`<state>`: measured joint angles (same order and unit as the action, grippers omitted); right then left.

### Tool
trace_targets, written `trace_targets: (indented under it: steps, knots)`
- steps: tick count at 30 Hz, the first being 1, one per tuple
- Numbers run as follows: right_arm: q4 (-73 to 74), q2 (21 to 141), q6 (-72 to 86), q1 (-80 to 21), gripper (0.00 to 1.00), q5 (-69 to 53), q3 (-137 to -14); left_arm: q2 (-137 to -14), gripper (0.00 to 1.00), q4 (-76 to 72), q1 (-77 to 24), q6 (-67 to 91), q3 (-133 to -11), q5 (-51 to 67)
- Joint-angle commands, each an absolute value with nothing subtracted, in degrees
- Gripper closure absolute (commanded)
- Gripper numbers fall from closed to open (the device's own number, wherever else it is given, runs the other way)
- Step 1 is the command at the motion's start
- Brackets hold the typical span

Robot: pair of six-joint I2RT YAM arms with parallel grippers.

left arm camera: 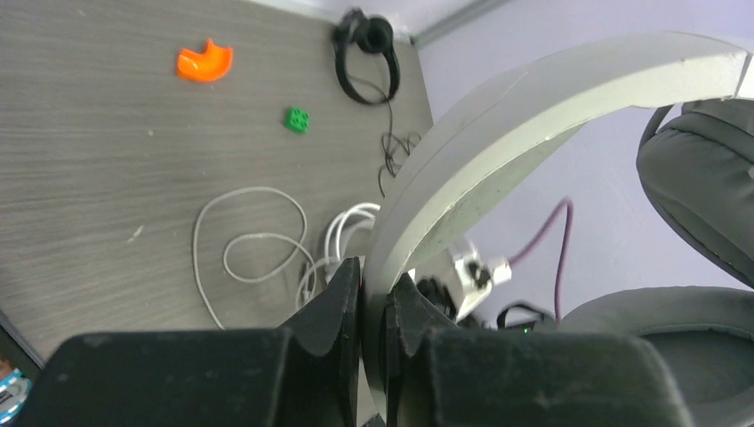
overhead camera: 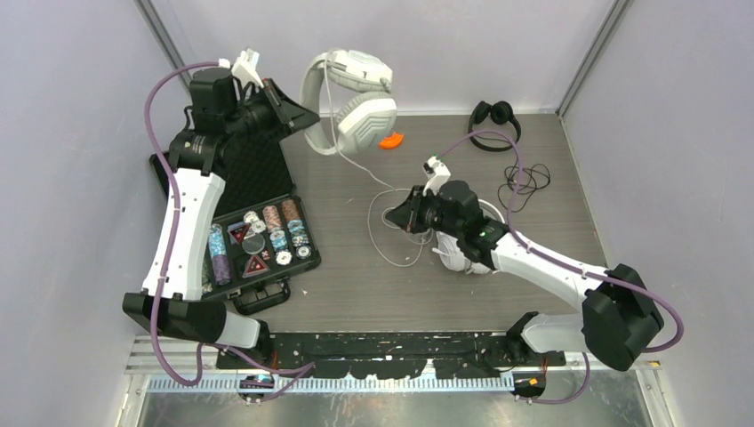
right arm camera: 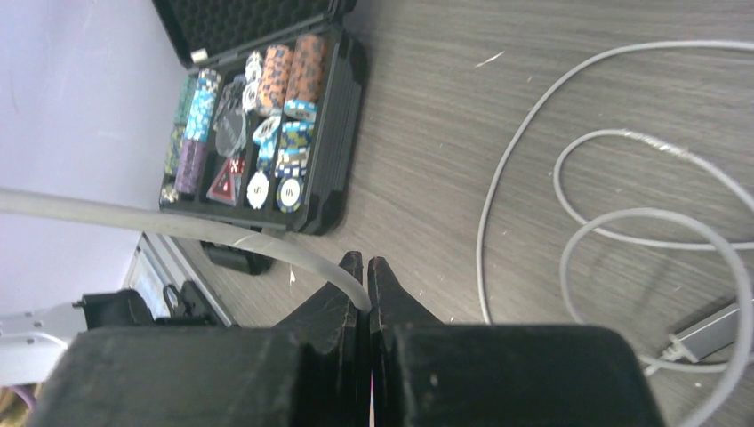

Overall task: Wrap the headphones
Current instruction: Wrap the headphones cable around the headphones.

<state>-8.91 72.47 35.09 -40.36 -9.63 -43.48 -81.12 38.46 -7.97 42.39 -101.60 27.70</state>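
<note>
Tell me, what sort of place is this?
Likely a robot test booth: left arm and right arm bolted to a table, plain walls closing it in, and mismatched props, a white headset and poker-chip case.

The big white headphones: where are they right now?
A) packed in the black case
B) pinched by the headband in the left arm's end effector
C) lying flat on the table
B: the left end effector is shut on the headband of the white headphones.

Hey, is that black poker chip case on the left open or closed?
Open. The case has its lid swung back, foam lining facing up, and the chips inside are exposed.
</note>
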Motion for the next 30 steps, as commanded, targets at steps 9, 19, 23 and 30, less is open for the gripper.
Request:
trace_targets:
  steps: [9,19,23,30]
  knots:
    - [-14.4,74.9,37.1,-31.6,1.00,-16.6,-49.0,-77.3,1.00,43.6,-7.5,29.9,-97.4,47.4]
    - [-12.6,76.4,36.9,-27.8,1.00,-19.7,-53.6,-80.1,1.00,57.5,-12.7,13.6,-99.5,42.3]
    - [-9.3,75.7,36.3,-26.4,1.00,-22.1,-55.2,-80.6,1.00,62.2,-19.0,4.1,-99.0,33.8]
    - [-0.4,72.5,33.8,-25.9,1.00,-28.0,-58.5,-79.5,1.00,62.3,-25.9,-8.1,-96.2,22.2]
